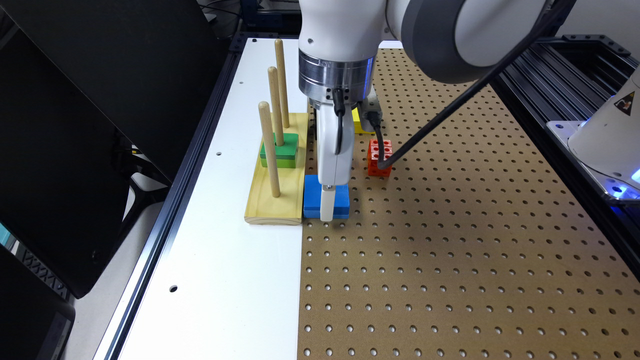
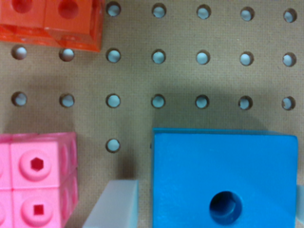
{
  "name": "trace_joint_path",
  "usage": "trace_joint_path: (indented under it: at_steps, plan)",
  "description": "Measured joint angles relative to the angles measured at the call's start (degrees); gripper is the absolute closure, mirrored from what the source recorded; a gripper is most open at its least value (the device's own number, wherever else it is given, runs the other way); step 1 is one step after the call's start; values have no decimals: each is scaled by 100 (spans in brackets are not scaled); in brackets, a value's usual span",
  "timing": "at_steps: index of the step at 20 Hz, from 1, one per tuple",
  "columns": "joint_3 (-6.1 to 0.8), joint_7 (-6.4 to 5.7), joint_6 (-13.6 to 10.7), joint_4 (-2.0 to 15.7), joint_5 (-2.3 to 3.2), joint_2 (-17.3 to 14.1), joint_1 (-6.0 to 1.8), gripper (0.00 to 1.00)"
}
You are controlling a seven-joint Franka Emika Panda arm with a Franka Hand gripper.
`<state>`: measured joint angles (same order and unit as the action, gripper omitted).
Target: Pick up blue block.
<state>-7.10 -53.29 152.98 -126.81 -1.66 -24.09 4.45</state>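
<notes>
The tool [image 1: 327, 207] is lowered over the blue block [image 1: 314, 199], its fingers spread to either side of the block; in the wrist view one pale finger [image 2: 116, 204] stands just beside the block's [image 2: 223, 178] edge with a thin gap, so no grip is visible. The block lies flat on the pegboard worktop [image 1: 450, 250], touching the wooden peg base [image 1: 277, 195] on the exterior view's left. Green blocks [image 1: 286, 150] sit stacked on the middle peg. An orange cube block [image 1: 378, 157] stands farther right, a pink cube block [image 2: 35, 180] near the tool.
</notes>
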Motion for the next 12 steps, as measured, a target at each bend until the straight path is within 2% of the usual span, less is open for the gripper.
trace_joint_path:
  at_steps: [5, 7, 10, 11, 12]
  plan:
    - [0, 0, 0, 2, 0, -4, 0, 0]
    - [3, 0, 77, 6, 0, -139, 1, 0]
    - [7, -10, 118, 100, 14, -215, 7, 0]
    - [9, -9, 119, 120, 11, -226, 5, 100]
    - [9, -9, 119, 120, 11, -226, 5, 100]
